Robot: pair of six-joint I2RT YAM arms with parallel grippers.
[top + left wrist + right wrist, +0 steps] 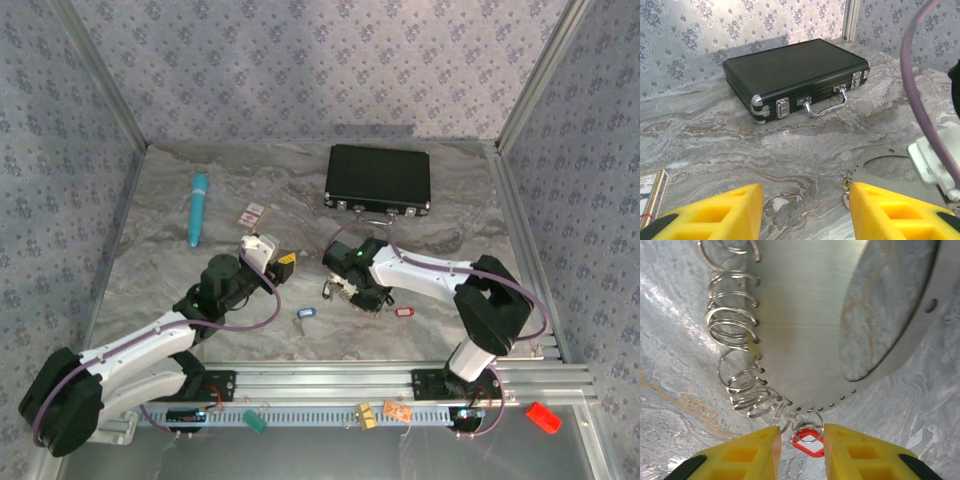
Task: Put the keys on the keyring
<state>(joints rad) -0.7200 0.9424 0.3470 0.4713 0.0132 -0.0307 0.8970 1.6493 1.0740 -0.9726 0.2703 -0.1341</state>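
The keyring (800,315) is a flat silvery plate with a large hole, lying on the table (170,270) under the right hand (801,432). A row of split rings (732,322) is threaded through small holes along its edge. That hand's yellow fingers (855,450) stand a little apart, right at the plate's edge. A red tag (807,446) on a small ring shows in the gap between them, close against the right finger. I cannot tell whether the fingers are pressing on it. In the top view a red key (404,311) lies on the table just right of this hand, and I cannot tell whether it is the same tag. A blue key (305,314) lies loose on the table between the two arms, apart from the keyring. The left hand (805,210) hovers just left of the right one, its fingers half open with nothing between them. It points across the table at a shut black case (790,70) lying flat near the far wall, with its metal handle facing the arms. A pink-and-white card (253,214) lies just beyond the left hand, and a teal tube (197,208) lies farther left. Green (254,421), yellow (367,415) and orange (397,410) tags rest by the near rail.
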